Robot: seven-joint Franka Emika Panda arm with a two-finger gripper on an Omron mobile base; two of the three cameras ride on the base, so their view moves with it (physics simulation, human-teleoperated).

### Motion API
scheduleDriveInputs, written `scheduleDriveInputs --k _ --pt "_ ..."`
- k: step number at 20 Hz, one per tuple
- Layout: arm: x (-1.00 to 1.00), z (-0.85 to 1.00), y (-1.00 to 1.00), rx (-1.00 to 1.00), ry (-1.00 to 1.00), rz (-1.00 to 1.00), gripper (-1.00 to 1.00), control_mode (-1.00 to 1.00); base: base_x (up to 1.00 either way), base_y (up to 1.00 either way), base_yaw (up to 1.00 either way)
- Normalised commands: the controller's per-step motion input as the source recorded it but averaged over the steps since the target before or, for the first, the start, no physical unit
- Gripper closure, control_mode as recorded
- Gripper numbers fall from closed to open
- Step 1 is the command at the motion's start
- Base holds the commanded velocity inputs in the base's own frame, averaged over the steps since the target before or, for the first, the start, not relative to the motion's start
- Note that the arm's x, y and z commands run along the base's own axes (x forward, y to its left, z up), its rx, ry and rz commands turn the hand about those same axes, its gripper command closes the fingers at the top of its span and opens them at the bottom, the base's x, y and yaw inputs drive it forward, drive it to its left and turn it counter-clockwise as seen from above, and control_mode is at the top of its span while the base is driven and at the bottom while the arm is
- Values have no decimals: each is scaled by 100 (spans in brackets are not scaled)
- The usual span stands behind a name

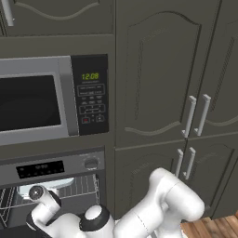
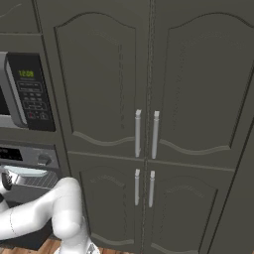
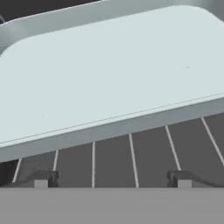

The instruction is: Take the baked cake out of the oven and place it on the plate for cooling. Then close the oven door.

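Note:
The oven [image 1: 56,167] stands open, with its silver control strip [image 2: 25,156] above the cavity. Inside, a flat pale tray with a raised rim lies on the wire rack [image 3: 131,162]. My arm reaches into the cavity from the lower right. In the hand view the tray [image 3: 109,74] is close ahead and slightly tilted across the frame. My gripper [image 3: 110,181] is open, its fingertips [image 3: 41,179] set wide just short of the tray's near edge, with nothing between them. The plate is out of view.
A silver-framed microwave [image 1: 32,100] [image 2: 30,94] with a green clock sits above the oven. Tall dark cabinet doors with silver bar handles [image 1: 195,116] [image 2: 146,134] fill the wall to the right. Wood floor [image 1: 209,228] shows at the lower right.

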Motion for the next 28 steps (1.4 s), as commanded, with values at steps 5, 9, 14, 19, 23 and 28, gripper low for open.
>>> scheduleDriveInputs --k 5,9,14,19,23,28 --pt "-56 -36 34 -1 0 0 -100 -100 0 0 0" --pt "-61 -4 13 0 0 0 -100 -100 0 0 0" --pt "-63 23 -3 0 10 0 -100 -100 0 0 0" --pt "-72 14 -14 0 15 0 -100 -100 0 0 0" --pt "-69 4 -30 0 16 2 -100 -100 0 0 0" --pt "-72 5 -31 0 18 2 -100 -100 0 0 0"
